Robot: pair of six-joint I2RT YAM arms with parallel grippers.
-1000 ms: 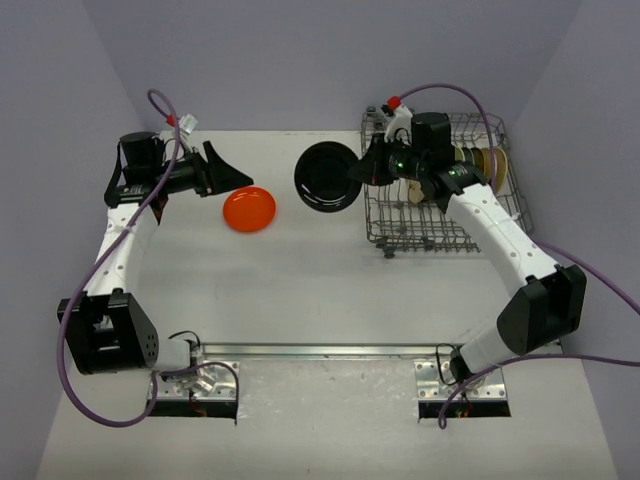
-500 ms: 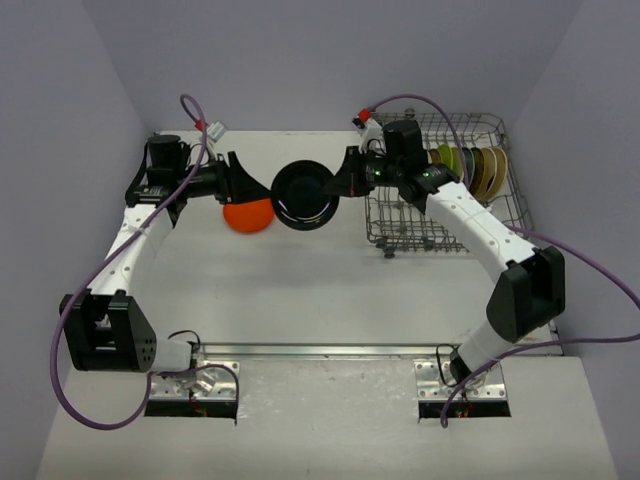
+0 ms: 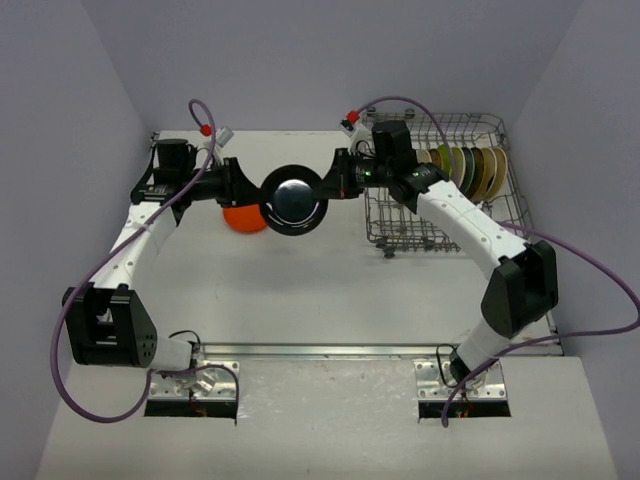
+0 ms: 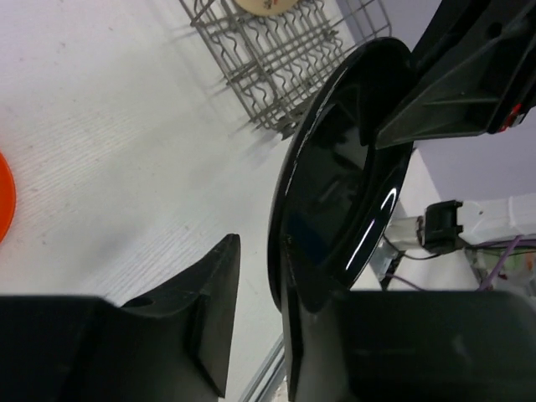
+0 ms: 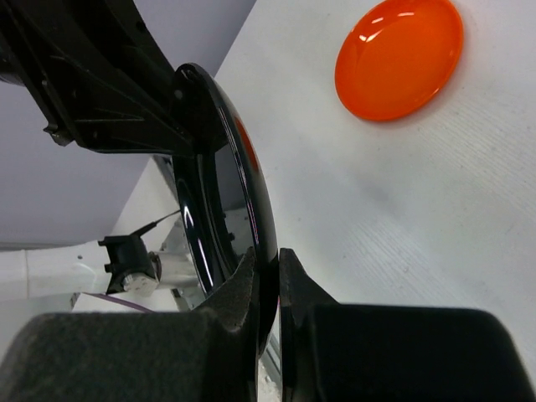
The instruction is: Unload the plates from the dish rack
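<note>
Right pincer: we see it clamped on the rim of the black plate.
Left pincer: astride the opposite rim, with a gap at one finger; not gripping.
Black plate: on edge in the air, above the far middle of the bench.
Orange plate: flat on the bench near the far edge, left of middle.
Dish rack: far right corner, with plates upright inside.

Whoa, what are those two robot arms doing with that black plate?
It looks like a hand-off between the arms. The right end effector pinches one edge of the black plate and holds it up above the table. The left end effector has its fingers on either side of the opposite edge, with a small gap showing, so it has not clamped yet. An orange plate already lies on the table, and more plates stand in the dish rack.
</note>
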